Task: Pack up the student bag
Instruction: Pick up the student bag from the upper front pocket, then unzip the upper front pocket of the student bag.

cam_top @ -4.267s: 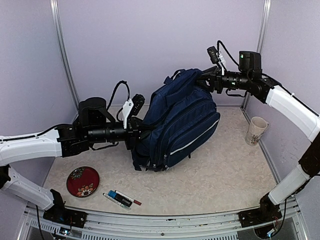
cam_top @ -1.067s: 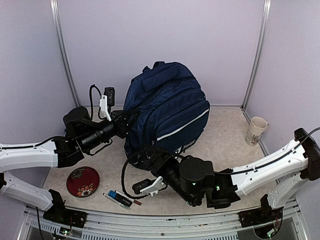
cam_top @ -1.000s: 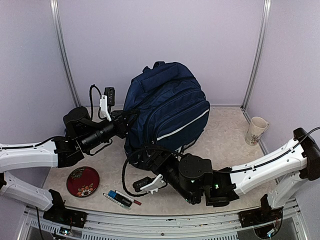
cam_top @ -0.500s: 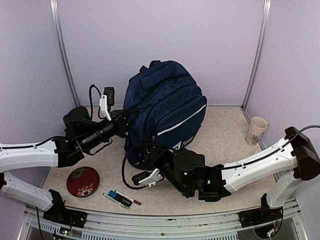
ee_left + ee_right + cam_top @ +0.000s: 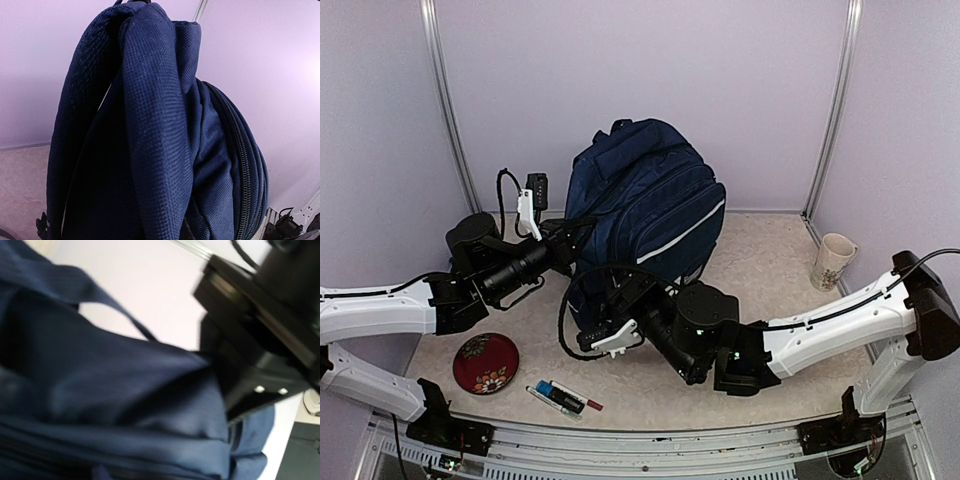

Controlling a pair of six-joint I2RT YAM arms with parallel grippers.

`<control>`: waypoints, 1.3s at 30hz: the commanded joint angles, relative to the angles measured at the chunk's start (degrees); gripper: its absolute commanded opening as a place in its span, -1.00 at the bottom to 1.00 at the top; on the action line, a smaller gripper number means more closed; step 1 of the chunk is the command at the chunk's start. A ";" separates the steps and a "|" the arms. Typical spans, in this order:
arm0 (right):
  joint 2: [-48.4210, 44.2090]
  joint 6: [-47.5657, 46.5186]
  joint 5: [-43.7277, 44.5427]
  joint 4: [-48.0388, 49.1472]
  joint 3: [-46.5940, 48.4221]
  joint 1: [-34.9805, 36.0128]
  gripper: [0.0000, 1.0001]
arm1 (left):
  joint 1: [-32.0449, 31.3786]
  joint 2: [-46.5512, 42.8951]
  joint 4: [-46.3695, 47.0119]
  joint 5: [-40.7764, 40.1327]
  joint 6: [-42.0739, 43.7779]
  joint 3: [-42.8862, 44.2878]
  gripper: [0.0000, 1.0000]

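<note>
- The student bag (image 5: 650, 205) stands upright on the desk (image 5: 790, 320), in the middle and toward the back wall, leaning a little to the left
- The left pincer (image 5: 572, 243) is closed tight at the bag's left side; its wrist view is filled with a thick fold of the fabric, so I judge that it pinches this fold and keeps the bag standing
- The right pincer (image 5: 620, 292) is pressed against the low front of the bag; its wrist view is blurred and I cannot tell whether it is wide, narrow or holding something
- The packing looks to me at an early step: the zippers that show seem closed, no opening shows, and nothing is seen going inside
- A red plate (image 5: 485, 362) and some pens (image 5: 563, 397) lie at the near left of the desk, well apart from the bag, and a mug (image 5: 832, 262) stands at the far right; whether these belong in the bag I cannot say
- What is left, in my judgement, is to open a compartment, put things in and close it
- The bag is soft navy woven cloth with a fine grain, rounded and full, with a pale stripe across the front and dark zipper lines along the curved side
- The plate is round and glossy with a flower pattern, the mug is pale and smooth, and the desk is beige and speckled
</note>
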 commanded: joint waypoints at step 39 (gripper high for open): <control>-11.09 80.10 -14.56 -39.60 27.95 -15.93 -1.00 | -1.00 -5.26 7.20 5.25 7.51 2.27 -1.00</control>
